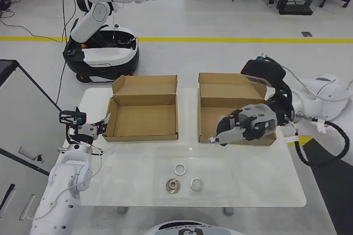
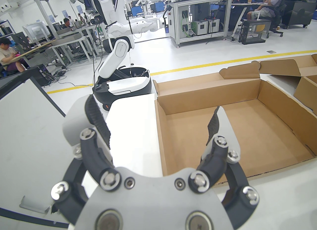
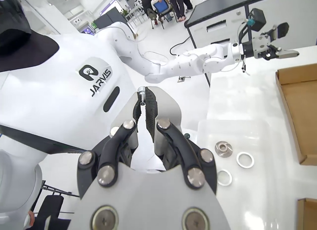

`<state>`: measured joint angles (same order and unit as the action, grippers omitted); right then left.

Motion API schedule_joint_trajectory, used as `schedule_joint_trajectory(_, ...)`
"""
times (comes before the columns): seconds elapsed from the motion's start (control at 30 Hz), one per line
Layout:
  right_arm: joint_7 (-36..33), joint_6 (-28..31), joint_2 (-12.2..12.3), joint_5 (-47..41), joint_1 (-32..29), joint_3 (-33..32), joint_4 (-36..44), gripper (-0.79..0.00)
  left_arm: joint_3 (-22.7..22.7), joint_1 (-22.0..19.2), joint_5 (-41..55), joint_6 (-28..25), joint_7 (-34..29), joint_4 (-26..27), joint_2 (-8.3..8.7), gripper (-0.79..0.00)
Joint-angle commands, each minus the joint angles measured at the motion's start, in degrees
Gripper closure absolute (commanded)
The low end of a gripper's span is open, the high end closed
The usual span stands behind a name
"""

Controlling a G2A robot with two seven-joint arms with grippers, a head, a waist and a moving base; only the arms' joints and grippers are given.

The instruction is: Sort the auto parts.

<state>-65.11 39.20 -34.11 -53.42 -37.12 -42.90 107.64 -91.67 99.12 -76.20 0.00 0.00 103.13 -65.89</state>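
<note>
Two rings [image 1: 180,169] and a flanged part [image 1: 173,187] lie on the table [image 1: 253,182] near the right pincer [image 1: 215,140]. Left wrist: the left pincer [image 2: 153,107] gapes wide, with a box [image 2: 247,122] just ahead. Right wrist: the right pincer grips a small screw [image 3: 141,92].

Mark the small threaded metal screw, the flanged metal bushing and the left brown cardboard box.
small threaded metal screw [image 3: 141,96], right wrist view, threaded shank
flanged metal bushing [image 3: 223,149], right wrist view, raised hub
left brown cardboard box [image 2: 247,127], left wrist view, bare floor
</note>
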Motion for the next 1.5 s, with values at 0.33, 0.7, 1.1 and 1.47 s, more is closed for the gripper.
schedule_joint_trajectory(0.33,4.4,4.4,-2.4,-1.2,-1.9,-3.8,2.3,0.0,0.0,0.0,0.0,0.0,0.0,0.0,0.0,-0.785)
schedule_joint_trajectory(0.7,12.3,12.3,-4.7,5.7,-1.6,-3.0,3.5,0.0,0.0,0.0,0.0,0.0,0.0,0.0,0.0,-0.785)
schedule_joint_trajectory(1.1,18.8,18.8,-5.3,8.7,1.9,-2.0,4.2,0.0,0.0,0.0,0.0,0.0,0.0,0.0,0.0,-0.785)
schedule_joint_trajectory(1.47,18.8,18.8,-5.5,7.7,0.0,-7.0,5.8,0.0,0.0,0.0,0.0,0.0,0.0,0.0,0.0,-0.785)
